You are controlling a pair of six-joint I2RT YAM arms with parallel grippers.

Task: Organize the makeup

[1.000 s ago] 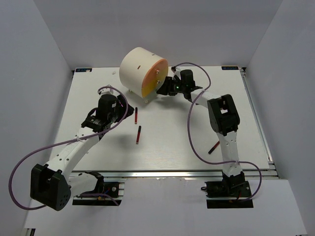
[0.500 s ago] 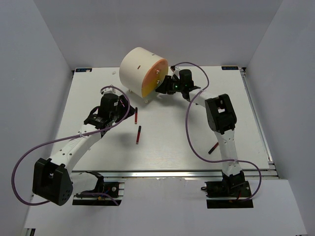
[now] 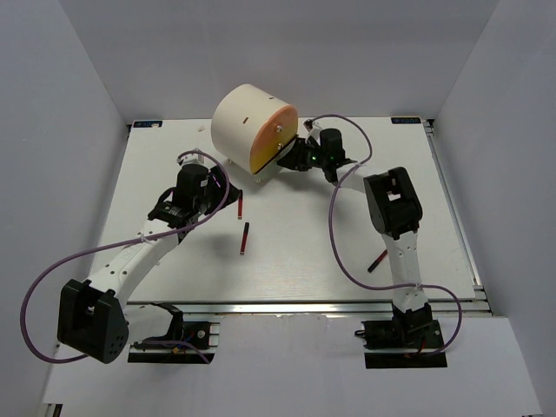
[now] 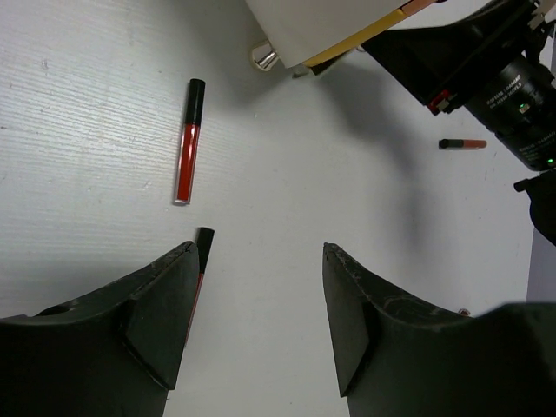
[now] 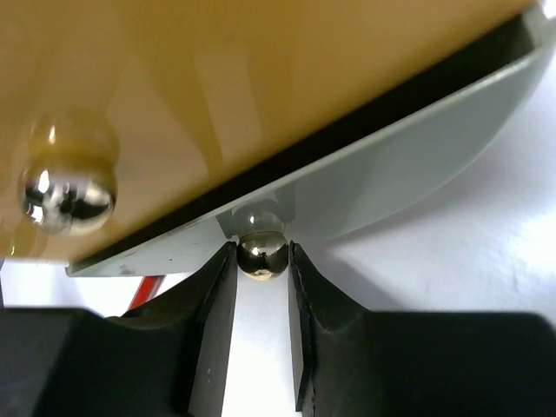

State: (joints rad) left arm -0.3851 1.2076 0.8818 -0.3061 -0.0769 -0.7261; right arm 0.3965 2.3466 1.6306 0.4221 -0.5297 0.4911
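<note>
Two dark-red-and-black makeup sticks [image 3: 240,204] [image 3: 246,239] lie mid-table and a third [image 3: 377,261] lies by the right arm. In the left wrist view one stick [image 4: 188,143] lies ahead of the fingers and another [image 4: 203,248] is half hidden behind the left finger. My left gripper [image 3: 211,207] [image 4: 261,321] hovers open over bare table beside them. My right gripper [image 3: 291,155] [image 5: 262,261] is shut on a small metal knob [image 5: 262,254] on the cream box's pale grey bottom drawer front, below the orange face. No brushes or sponges are in view.
The big cream cylindrical box [image 3: 248,122] stands at the back centre with its orange face [image 3: 271,139] turned toward the right arm. A second metal knob [image 5: 68,195] sits on that face. The table is walled in by white panels.
The right gripper's fingers have closed in onto the drawer knob. The left arm shifted slightly and then held still with its gripper open.
</note>
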